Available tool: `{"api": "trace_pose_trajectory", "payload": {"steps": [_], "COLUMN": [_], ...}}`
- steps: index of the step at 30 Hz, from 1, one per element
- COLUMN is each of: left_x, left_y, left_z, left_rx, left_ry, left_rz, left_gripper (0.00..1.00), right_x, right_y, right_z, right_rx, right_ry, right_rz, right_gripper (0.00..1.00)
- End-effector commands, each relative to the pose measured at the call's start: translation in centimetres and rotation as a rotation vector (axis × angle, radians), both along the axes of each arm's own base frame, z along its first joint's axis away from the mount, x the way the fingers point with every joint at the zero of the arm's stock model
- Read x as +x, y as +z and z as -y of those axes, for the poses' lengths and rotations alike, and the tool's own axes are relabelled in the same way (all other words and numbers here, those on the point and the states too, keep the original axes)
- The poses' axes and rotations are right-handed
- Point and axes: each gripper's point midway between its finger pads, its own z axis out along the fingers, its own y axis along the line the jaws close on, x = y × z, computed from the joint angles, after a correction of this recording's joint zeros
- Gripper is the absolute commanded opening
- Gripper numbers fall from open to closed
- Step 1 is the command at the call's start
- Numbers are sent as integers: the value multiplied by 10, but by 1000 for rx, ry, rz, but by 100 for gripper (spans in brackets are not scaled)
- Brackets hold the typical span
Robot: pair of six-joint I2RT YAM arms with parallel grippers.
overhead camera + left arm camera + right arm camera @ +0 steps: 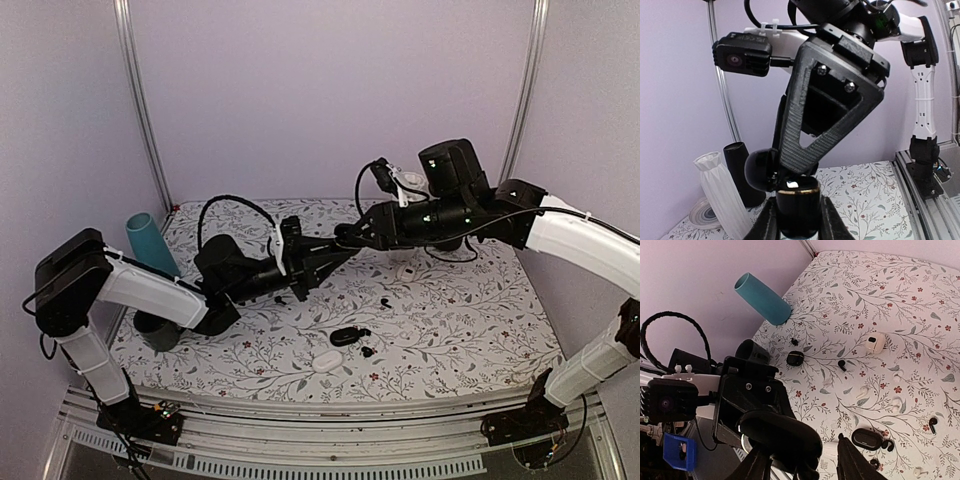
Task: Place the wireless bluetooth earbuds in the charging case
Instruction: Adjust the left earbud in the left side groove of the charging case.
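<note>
While the overhead view shows the job under way, it is not finished. The left gripper (345,240) and right gripper (353,232) meet tip to tip above the middle of the table (470,330). A tiny black earbud (385,303) lies loose on the cloth at about 5 o'clock from that meeting point. A spare black case (345,336) and a white case (327,362) sit nearer the front edge. From the left wrist, the left fingers (765,222) are clamped on either side of a glossy black charging case (797,205) with a gold rim. Its rounded lid (760,170) is flipped open at 10 o'clock, and the right gripper's body stands directly over it. Whether a bud sits inside cannot be told. From the right wrist, the right fingers (852,462) stand apart with nothing seen pinched between them. Two black earbuds (841,365) lie on the table at 12 and 3 o'clock from those fingers. They are glossy, short-stemmed and far smaller than the cases. Judged from this, at least these two are not yet seated.
</note>
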Motion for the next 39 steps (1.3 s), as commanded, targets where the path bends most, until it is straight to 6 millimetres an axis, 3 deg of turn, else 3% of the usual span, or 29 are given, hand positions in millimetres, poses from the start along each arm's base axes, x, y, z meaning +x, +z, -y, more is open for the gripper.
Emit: {"api": "trace_pose_trajectory", "payload": {"steps": [1, 16, 39], "left_x": [-2, 5, 9], "left_y": [6, 8, 12], "left_z": [5, -2, -5], "left_rx": [-31, -54, -78], "left_ry": [-11, -6, 10], "left_rz": [-15, -55, -58], "left_gripper": [0, 0, 0], "right_x": [-9, -14, -15], "right_y": [20, 31, 8], "right_z": [-1, 6, 1], "right_rx": [56, 70, 52], "right_ry": [46, 56, 50], "right_rz": [67, 111, 11], "right_gripper": [47, 48, 47]}}
